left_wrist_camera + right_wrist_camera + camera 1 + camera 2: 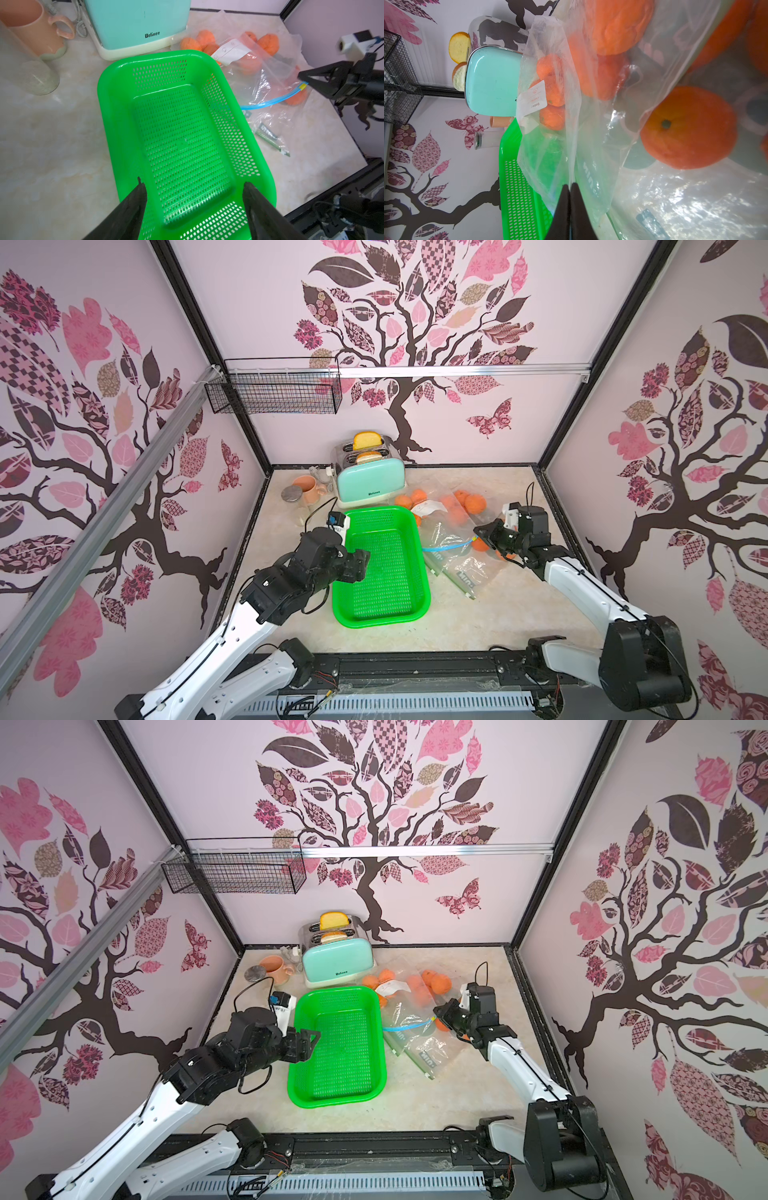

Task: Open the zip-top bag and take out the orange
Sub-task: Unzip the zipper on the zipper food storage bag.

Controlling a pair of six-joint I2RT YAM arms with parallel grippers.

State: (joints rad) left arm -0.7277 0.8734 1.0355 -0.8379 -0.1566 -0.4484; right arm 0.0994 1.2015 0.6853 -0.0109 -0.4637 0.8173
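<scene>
A clear zip-top bag with a blue zip strip lies to the right of the green basket. An orange sits inside it near the right arm. My right gripper is shut on the bag's edge, at the zip's yellow end. My left gripper hovers open over the near-left part of the basket, holding nothing.
The green perforated basket is mid-table. Behind the bag lies another clear bag holding several oranges. Flat printed bags lie in front. A mint toaster, pink mug and lidded glass jar stand at the back.
</scene>
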